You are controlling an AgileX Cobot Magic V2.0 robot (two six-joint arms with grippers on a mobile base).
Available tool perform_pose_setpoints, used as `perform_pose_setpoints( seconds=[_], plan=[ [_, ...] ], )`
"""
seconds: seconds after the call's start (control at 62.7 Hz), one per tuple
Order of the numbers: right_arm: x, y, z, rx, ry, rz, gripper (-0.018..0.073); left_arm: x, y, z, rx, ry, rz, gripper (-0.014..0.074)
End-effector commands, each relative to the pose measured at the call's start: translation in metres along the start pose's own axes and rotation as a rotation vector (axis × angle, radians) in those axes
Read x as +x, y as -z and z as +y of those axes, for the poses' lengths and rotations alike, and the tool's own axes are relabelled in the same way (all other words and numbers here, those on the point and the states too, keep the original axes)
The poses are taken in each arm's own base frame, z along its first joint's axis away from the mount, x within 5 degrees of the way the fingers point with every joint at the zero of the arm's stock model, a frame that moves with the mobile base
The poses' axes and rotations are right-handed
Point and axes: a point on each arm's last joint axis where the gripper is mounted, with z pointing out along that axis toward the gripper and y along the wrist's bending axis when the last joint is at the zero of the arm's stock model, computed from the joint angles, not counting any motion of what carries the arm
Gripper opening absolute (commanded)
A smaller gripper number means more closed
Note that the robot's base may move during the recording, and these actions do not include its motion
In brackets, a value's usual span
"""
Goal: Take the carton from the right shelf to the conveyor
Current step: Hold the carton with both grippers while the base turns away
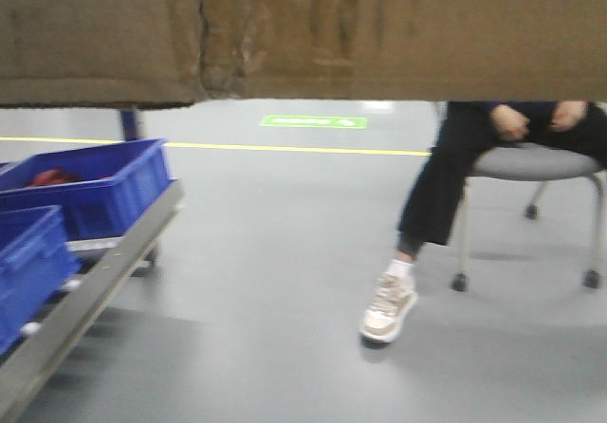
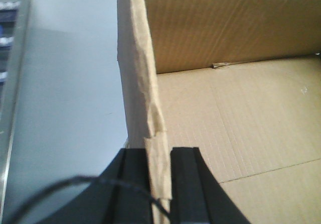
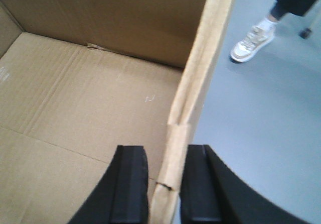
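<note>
The carton is a brown corrugated box. It fills the top of the front view, with its lower edge above the floor and a tear near the left. My left gripper is shut on the carton's left wall, one black finger on each side. My right gripper is shut on the carton's right wall in the same way. Both wrist views look into the open, empty carton. The right shelf and the conveyor are out of view.
Two blue plastic bins sit on a metal rack at the left. A person sits on a wheeled chair at the right, one foot stretched out on the grey floor. A yellow floor line runs across the back.
</note>
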Motion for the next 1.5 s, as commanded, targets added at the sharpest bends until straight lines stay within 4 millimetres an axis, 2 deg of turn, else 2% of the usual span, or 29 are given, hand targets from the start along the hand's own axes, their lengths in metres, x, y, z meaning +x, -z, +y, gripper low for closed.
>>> perform_pose_setpoints(
  seconds=[0.0,1.482],
  plan=[
    [0.0025,0.0100,-0.0042,0.037,0.042,-0.017,-0.0069,-0.0035,0.0074,0.0048,-0.042,-0.024,-0.063,-0.0008],
    [0.0024,0.0100,-0.0040,0.035,0.041,-0.019,-0.0069,-0.0036,0.0074,0.0052,-0.046,-0.026,-0.064,-0.0008]
  ],
)
